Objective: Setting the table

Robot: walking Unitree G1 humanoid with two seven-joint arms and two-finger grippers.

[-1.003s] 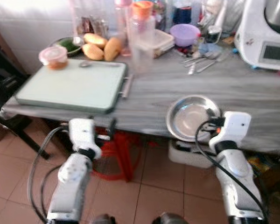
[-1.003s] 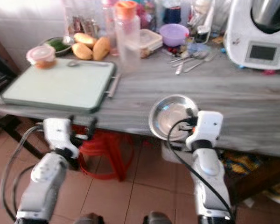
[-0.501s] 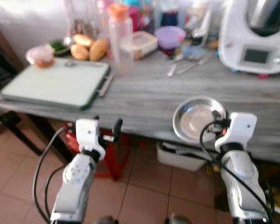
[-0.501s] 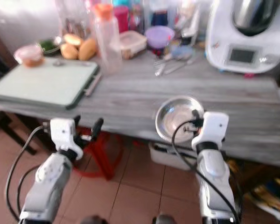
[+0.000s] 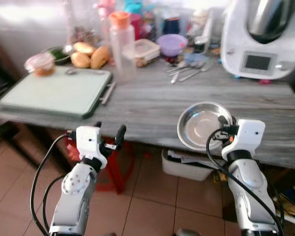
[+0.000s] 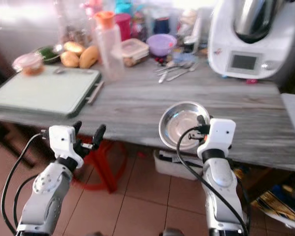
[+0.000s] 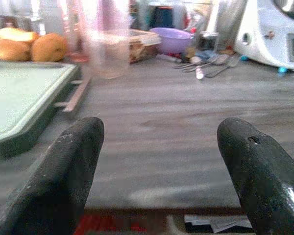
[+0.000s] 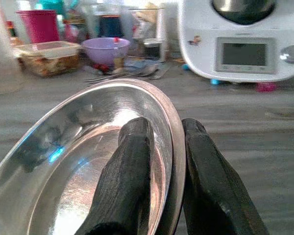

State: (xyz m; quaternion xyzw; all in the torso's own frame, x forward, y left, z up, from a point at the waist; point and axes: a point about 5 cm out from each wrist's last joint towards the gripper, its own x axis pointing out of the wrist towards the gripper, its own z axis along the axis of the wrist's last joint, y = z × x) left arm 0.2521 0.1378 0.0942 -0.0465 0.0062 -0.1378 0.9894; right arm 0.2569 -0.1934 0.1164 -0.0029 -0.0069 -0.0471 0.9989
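Nearest the viewer, both silver arms reach toward the near edge of the grey wooden surface [image 5: 147, 103]. The right gripper [image 5: 221, 129] has its jaws closed on the rim of a steel plate [image 5: 202, 124], one finger inside the dish and one outside, as the right wrist view shows; the plate is held over the near right part of the surface, and whether it touches the wood cannot be told. The left gripper [image 5: 109, 139] hangs just short of the near edge with its jaws spread wide and nothing between them.

On the near left lies a pale green tray [image 5: 51, 92], with a spoon near its far edge and a lidded orange tub [image 5: 40, 63] at its far corner. Farther back stand a clear bottle with an orange cap [image 5: 121, 43], a lidded food box [image 5: 143, 49], a purple bowl [image 5: 171, 44] and loose cutlery [image 5: 186, 70]; a white kitchen machine [image 5: 261, 39] occupies the far right.

The task appears to be at an early stage: one plate is in hand and not yet released, while the cutlery remains in a heap at the back.
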